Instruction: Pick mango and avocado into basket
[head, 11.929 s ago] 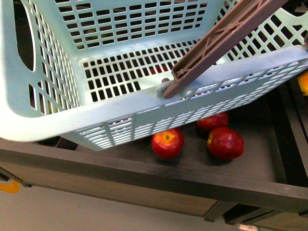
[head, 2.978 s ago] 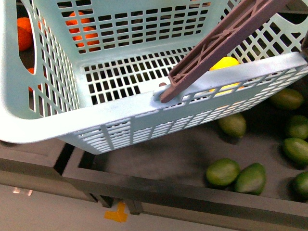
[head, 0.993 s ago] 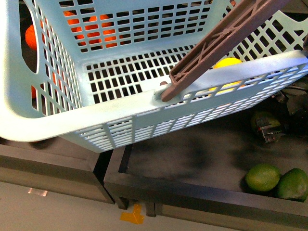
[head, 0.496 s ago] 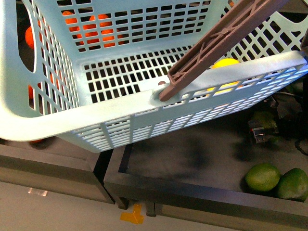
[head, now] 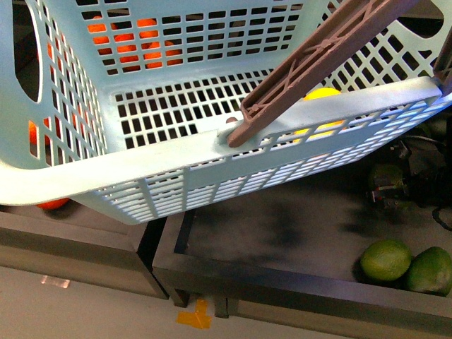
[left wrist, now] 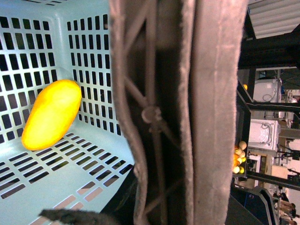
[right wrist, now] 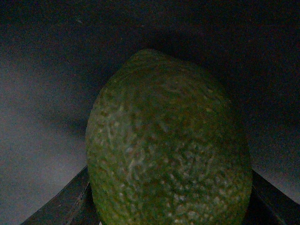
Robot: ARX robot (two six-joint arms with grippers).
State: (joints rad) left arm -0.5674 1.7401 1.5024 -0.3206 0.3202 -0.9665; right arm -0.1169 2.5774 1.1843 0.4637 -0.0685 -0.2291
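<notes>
The turquoise basket (head: 176, 152) fills the front view, hanging tilted above the dark shelf. My left gripper (left wrist: 173, 211) is shut on its brownish handle (left wrist: 187, 112), which blocks most of the left wrist view. The yellow-orange mango (left wrist: 51, 115) lies on the basket floor against a slotted wall, and shows through the lattice (head: 321, 95) in the front view. The dark green avocado (right wrist: 168, 150) fills the right wrist view, with my right gripper (right wrist: 171, 211) shut on it. Gripper and avocado (head: 385, 176) are just above the dark bin, below the basket's right corner.
Two more green fruits (head: 385, 260) lie at the bin's front right corner. Oranges (head: 127, 35) show behind the basket's far wall and one (head: 53, 203) under its left side. A dark divider (head: 159, 244) separates the bins.
The view slid from the apple bin to the green fruit bin. My right gripper came down onto the avocado and closed on it. In the last second the basket shifted slightly.
</notes>
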